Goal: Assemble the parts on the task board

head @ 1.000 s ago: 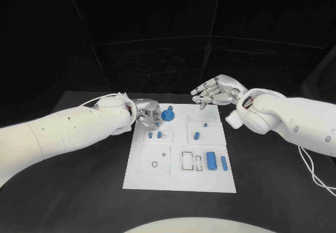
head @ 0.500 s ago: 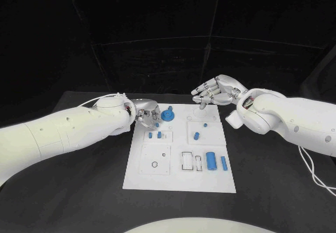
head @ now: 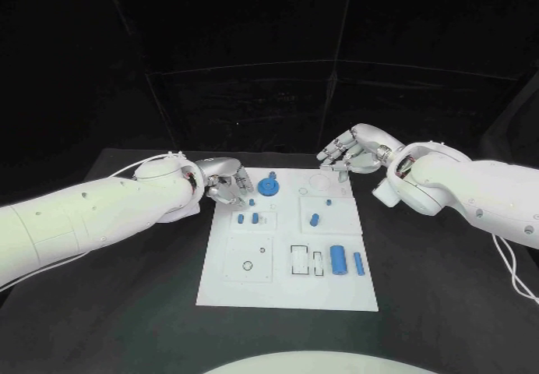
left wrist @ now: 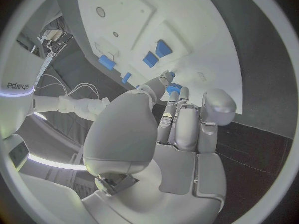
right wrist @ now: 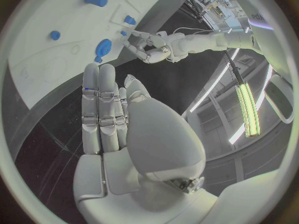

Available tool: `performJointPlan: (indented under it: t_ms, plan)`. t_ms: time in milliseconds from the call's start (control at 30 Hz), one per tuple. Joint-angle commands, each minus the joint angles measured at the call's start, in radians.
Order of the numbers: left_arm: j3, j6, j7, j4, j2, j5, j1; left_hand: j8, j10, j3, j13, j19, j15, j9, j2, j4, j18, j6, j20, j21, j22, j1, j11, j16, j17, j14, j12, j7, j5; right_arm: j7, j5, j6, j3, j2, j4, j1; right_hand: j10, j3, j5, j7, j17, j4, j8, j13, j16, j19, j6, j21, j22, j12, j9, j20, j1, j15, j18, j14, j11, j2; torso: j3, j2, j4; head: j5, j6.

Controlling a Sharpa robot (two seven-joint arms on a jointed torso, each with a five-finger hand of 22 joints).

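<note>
Black table [head: 135, 312] carries white task board [head: 281, 288] mid-frame, dark room behind; left hand [head: 228, 181] and right hand [head: 357, 151] fingers spread, holding nothing.

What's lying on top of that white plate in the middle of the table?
On the white plate lie several small blue pieces: a round gear-like one at the far end, a short cylinder and a thin bar nearer. The left hand covers the plate's far left corner.

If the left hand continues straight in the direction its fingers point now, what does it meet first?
Probably the round blue part on the task board: the left hand points toward it from beside the board, though depth is unclear.
</note>
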Motion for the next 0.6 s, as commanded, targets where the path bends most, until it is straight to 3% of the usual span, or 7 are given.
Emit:
performJointPlan:
  t_ms: [33, 167, 267, 433, 600]
  plan:
    - [0.002, -0.114, 0.111, 0.02, -0.025, 0.308, 0.003, -0.001, -0.011, -0.007, 0.0, -0.013, 0.008, 0.002, 0.006, 0.002, 0.003, 0.004, 0.0, -0.017, -0.016, 0.002, 0.0, -0.004, -0.004, 0.013, -0.002, 0.013, 0.0, -0.083, -0.262, 0.014, 0.0, -0.012, 0.0, 0.001, 0.013, 0.02, -0.006, -0.002, 0.035, 0.001, 0.005, -0.021, 0.055, 0.006, 0.015, 0.044, 0.032, -0.015, -0.002, -0.005, 0.009, -0.007, 0.002, 0.037, -0.002, -0.001, 0.0004, -0.002, -0.0002, -0.002, 0.005]
    - [0.001, -0.133, 0.228, 0.049, -0.06, 0.65, 0.004, 0.02, 0.01, -0.007, 0.008, -0.047, 0.016, 0.008, 0.033, 0.016, 0.017, 0.043, 0.007, -0.092, -0.084, -0.004, 0.008, -0.03, -0.046, -0.006, 0.024, 0.033, 0.0, -0.14, -0.433, 0.03, 0.0, -0.026, 0.013, 0.0, 0.026, 0.046, -0.017, -0.007, 0.094, 0.004, -0.001, -0.052, 0.142, -0.011, 0.031, 0.108, 0.082, -0.04, -0.004, -0.008, 0.006, -0.008, 0.002, 0.035, -0.005, -0.013, 0.0016, -0.001, -0.0016, -0.01, 0.014]
    - [-0.001, -0.119, 0.316, 0.082, -0.081, 0.909, 0.003, 0.028, 0.042, -0.007, 0.016, -0.091, 0.015, 0.007, 0.046, 0.025, 0.032, 0.051, 0.01, -0.17, -0.152, -0.008, 0.004, -0.069, -0.11, -0.042, 0.059, 0.032, 0.0, -0.184, -0.563, 0.037, -0.001, -0.035, 0.03, -0.006, 0.03, 0.06, -0.034, -0.01, 0.165, 0.008, -0.007, -0.067, 0.228, -0.022, 0.036, 0.146, 0.115, -0.054, -0.005, -0.008, 0.0, -0.007, 0.001, 0.035, -0.004, -0.02, 0.0016, -0.001, -0.0007, -0.028, 0.018]
    - [-0.003, -0.121, 0.38, 0.138, -0.097, 1.179, 0.002, 0.051, 0.056, -0.023, 0.023, -0.199, 0.017, 0.01, 0.057, 0.043, 0.066, 0.074, 0.014, -0.362, -0.317, -0.022, 0.002, -0.169, -0.262, -0.132, 0.095, 0.033, 0.001, -0.24, -0.715, 0.037, -0.001, -0.036, 0.044, -0.023, 0.019, 0.072, -0.07, -0.012, 0.245, 0.016, -0.027, -0.085, 0.325, -0.01, 0.03, 0.234, 0.215, -0.064, -0.006, -0.008, -0.01, -0.003, -0.011, 0.04, -0.002, -0.031, -0.0023, 0.0, 0.0013, -0.052, 0.024]
    - [-0.005, -0.116, 0.404, 0.169, -0.099, 1.274, 0.0, 0.059, 0.052, -0.032, 0.024, -0.217, 0.018, 0.008, 0.058, 0.047, 0.066, 0.073, 0.014, -0.391, -0.335, -0.023, 0.003, -0.221, -0.338, -0.176, 0.109, 0.033, 0.0, -0.255, -0.771, 0.026, -0.001, -0.028, 0.046, -0.043, 0.0, 0.087, -0.081, -0.006, 0.342, 0.019, -0.05, -0.104, 0.443, 0.015, 0.019, 0.339, 0.336, -0.073, -0.006, -0.005, -0.014, 0.004, -0.027, 0.048, 0.006, -0.041, -0.0009, 0.001, -0.0013, -0.052, 0.029]
